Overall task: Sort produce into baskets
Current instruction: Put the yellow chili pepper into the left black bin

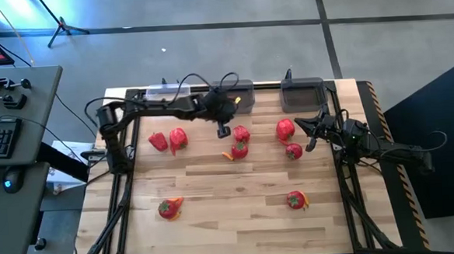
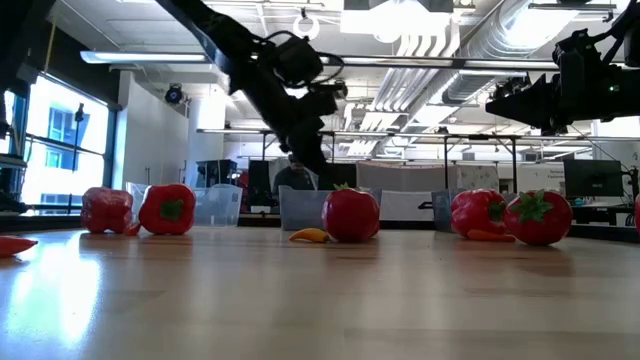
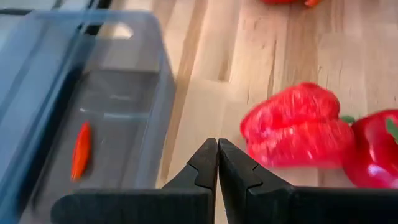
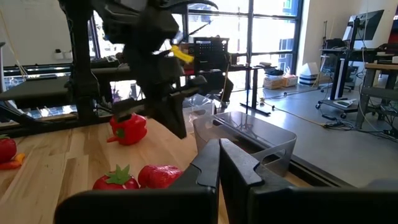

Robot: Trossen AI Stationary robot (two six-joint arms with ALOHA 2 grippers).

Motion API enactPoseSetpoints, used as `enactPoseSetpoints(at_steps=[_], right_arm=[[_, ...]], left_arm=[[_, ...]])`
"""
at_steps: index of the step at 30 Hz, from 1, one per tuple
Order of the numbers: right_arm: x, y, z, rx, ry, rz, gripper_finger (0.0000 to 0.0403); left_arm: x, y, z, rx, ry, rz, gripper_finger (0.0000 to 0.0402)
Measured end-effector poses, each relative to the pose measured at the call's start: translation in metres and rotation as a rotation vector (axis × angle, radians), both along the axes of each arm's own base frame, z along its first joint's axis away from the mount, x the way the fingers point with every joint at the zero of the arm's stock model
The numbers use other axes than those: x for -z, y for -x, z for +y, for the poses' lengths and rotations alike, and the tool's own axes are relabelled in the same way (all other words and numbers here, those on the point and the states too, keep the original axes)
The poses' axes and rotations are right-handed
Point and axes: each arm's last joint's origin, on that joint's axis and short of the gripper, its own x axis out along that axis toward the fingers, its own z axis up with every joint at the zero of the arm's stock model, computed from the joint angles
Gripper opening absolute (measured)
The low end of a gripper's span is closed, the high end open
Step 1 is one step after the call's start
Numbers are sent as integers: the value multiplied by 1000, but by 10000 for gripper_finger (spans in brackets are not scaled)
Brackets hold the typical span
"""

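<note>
1. Closest to the left wrist camera are the left gripper fingers, pinched together with nothing between them. Makes sense, since an orange chilli already lies in the middle grey basket just beside it.
2. That gripper hangs well above the table next to a red pepper, probably lining up the next pick.
3. Right gripper is clenched on nothing too, parked by the right grey basket, so it's out of the way.
4. Clear basket sits at the back left.
5. Loose tomatoes and peppers are spread across the table, so lots of sorting left.
</note>
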Motion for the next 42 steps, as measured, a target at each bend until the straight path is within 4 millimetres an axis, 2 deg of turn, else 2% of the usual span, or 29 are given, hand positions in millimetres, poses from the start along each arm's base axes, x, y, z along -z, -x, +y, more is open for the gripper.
enactPoseSetpoints(at_steps=[5, 9, 14, 20, 27, 35, 42], right_arm=[[0, 0, 0, 0, 0, 0, 0], [0, 0, 0, 0, 0, 0, 0], [0, 0, 0, 0, 0, 0, 0], [0, 0, 0, 0, 0, 0, 0], [0, 0, 0, 0, 0, 0, 0], [0, 0, 0, 0, 0, 0, 0], [0, 0, 0, 0, 0, 0, 0]], left_arm=[[-8, 26, -23, 8, -43, 9, 0], [-11, 48, -43, 126, -32, 5, 0], [1, 62, -62, 273, 63, 15, 0], [23, 60, -78, 348, 75, 68, 21], [38, 40, -91, 424, 22, -17, 83], [63, 33, -96, 460, 31, 60, 143], [76, 29, -91, 415, 32, 60, 152]])
